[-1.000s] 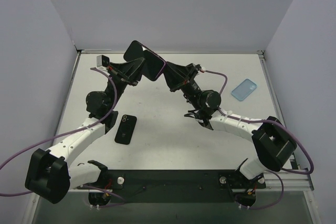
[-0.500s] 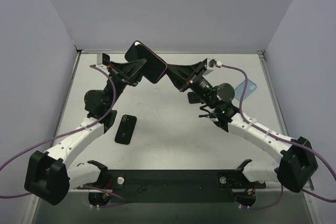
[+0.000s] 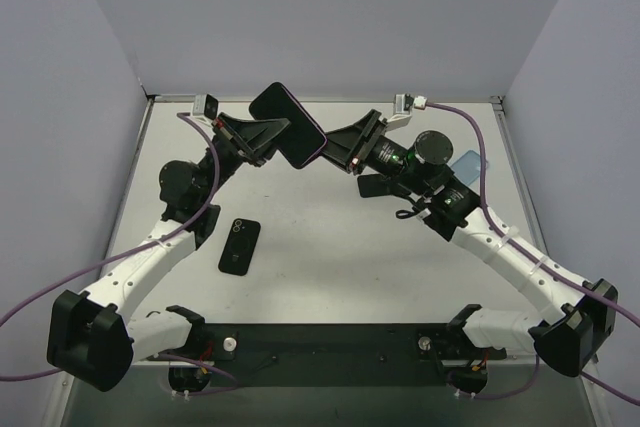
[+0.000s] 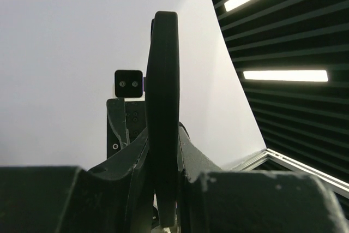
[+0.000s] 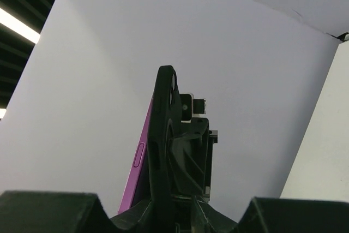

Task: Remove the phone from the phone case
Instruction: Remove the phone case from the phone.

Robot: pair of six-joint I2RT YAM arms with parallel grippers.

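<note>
Top external view: a matt white tabletop (image 3: pixel 330 247) edged with a metal rim was seen, closed in by plain pale lavender walls (image 3: pixel 330 17), with a black base plate (image 3: pixel 330 339) along its 6 o'clock edge. In the left wrist view, bright strip lights (image 4: pixel 283 75) set between dark ceiling slats were seen.

A black rubbery phone case (image 3: pixel 288 125) was held in the air towards 12 o'clock, tilted. The purple-edged phone (image 5: pixel 136 173) was partly out of it, shown as a thin purple line along the case's side. The left gripper (image 3: pixel 272 132) was clamped on the case's 9 o'clock end, and the right gripper (image 3: pixel 335 147) was open around its 3 o'clock end.

A flat black rectangular handset (image 3: pixel 240 245) with camera lenses lay on the table at 8 o'clock. A light blue translucent case (image 3: pixel 467 160) lay at 2 o'clock, partly hidden by the right arm.
</note>
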